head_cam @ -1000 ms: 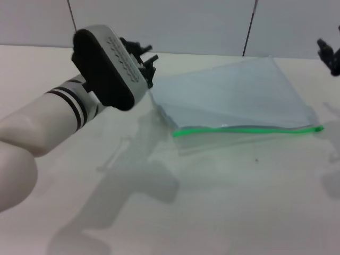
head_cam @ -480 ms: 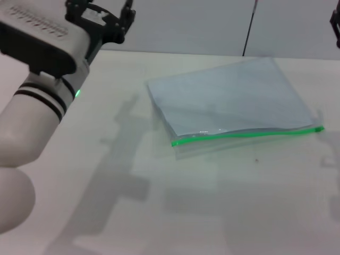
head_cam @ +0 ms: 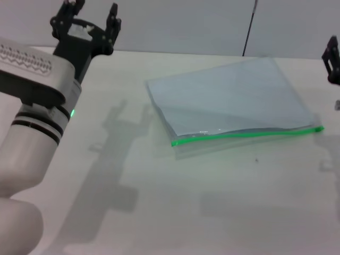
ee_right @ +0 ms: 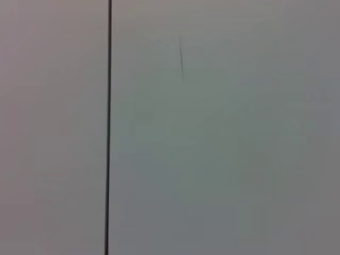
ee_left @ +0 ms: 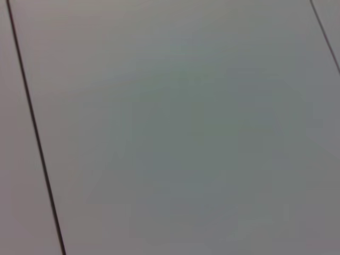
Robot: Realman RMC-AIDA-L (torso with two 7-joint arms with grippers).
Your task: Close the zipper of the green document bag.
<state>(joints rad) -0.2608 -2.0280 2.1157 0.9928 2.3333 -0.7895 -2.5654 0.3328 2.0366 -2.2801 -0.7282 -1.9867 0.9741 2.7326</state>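
Holding my left gripper (head_cam: 89,16) raised over the far left of the table (head_cam: 223,212), fingers spread wide and gripping nothing, well apart from the green document bag (head_cam: 228,101). My right gripper (head_cam: 332,61) is showing only as a dark sliver at the right edge of the head view, lifted off the surface near the bag's right end; whether it is parted or closed I cannot tell. Both wrist cameras are facing only plain grey wall panels with dark seams, so they are giving me nothing on the bag. The bag is lying flat right of the table's centre, translucent, its green zipper strip (head_cam: 247,135) running along the near edge from left corner to right tip. The strip is reading as one unbroken green line, and I am not making out a slider anywhere on it, nor any gaping mouth, so I cannot say whether the zip is shut or partly open; this layout would be fitting either arms lifted clear of a closed bag or arms poised over one with the track open. Judging what matters for closing well: finding the slider before committing, pinning the bag near one end so it is not sliding on the smooth top, and pulling the slider straight along the green line, low and level, without lifting the thin plastic.
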